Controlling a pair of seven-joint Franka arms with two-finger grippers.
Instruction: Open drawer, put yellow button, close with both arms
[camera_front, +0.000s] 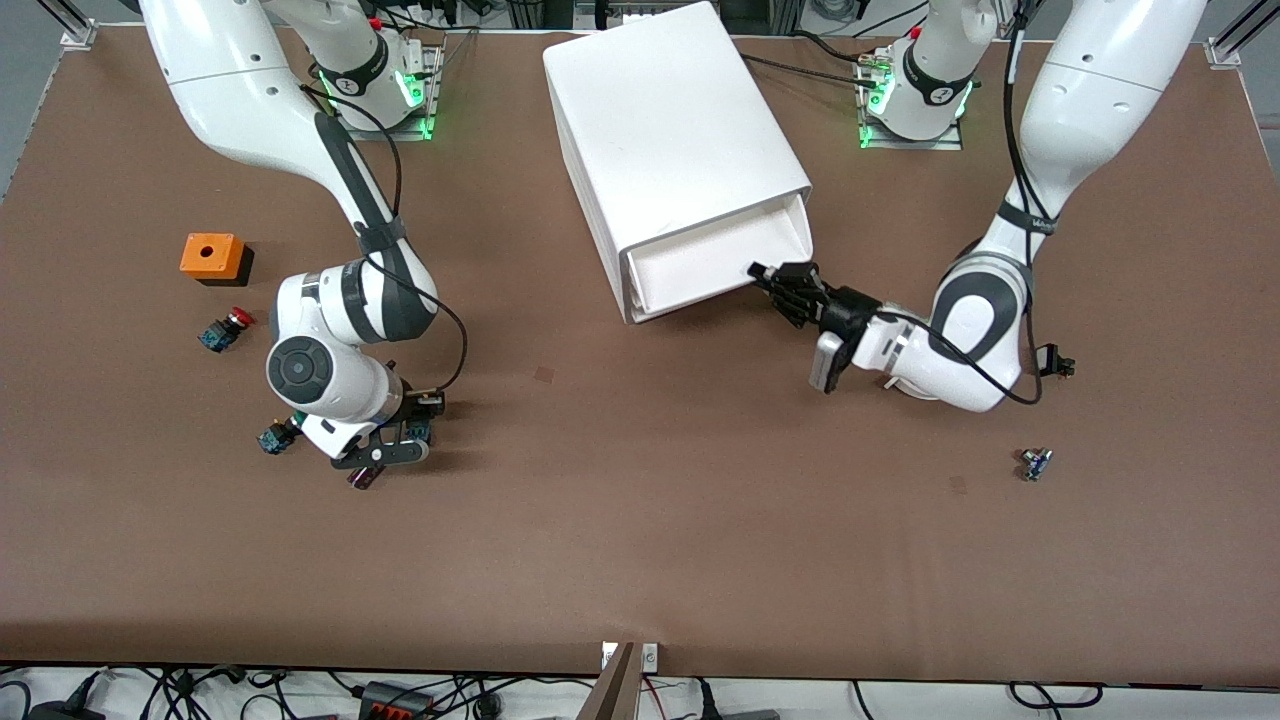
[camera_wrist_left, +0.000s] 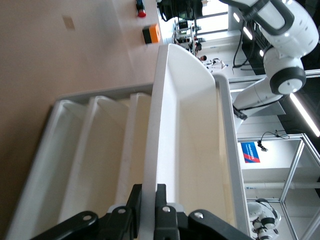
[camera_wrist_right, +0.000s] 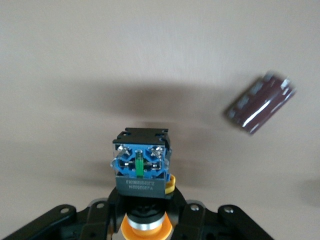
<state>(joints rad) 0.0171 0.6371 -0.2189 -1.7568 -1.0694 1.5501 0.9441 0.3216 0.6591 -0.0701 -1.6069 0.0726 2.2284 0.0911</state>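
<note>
The white cabinet (camera_front: 670, 130) stands at mid-table. Its topmost drawer (camera_front: 720, 265) is pulled partly out and its inside (camera_wrist_left: 195, 125) is bare. My left gripper (camera_front: 785, 288) is shut on the drawer's front wall (camera_wrist_left: 149, 165), one finger inside and one outside. My right gripper (camera_front: 385, 452) is low over the table toward the right arm's end. It is shut on the yellow button (camera_wrist_right: 142, 165), whose blue base points away from the hand and whose yellow-orange cap (camera_wrist_right: 145, 229) sits between the fingers. The hand hides part of the button in the front view.
A green-capped button (camera_front: 275, 437) lies beside the right hand. A red-capped button (camera_front: 225, 328) and an orange box (camera_front: 213, 257) lie farther from the camera. A small dark part (camera_wrist_right: 260, 102) lies by the gripper. A small component (camera_front: 1036, 463) lies toward the left arm's end.
</note>
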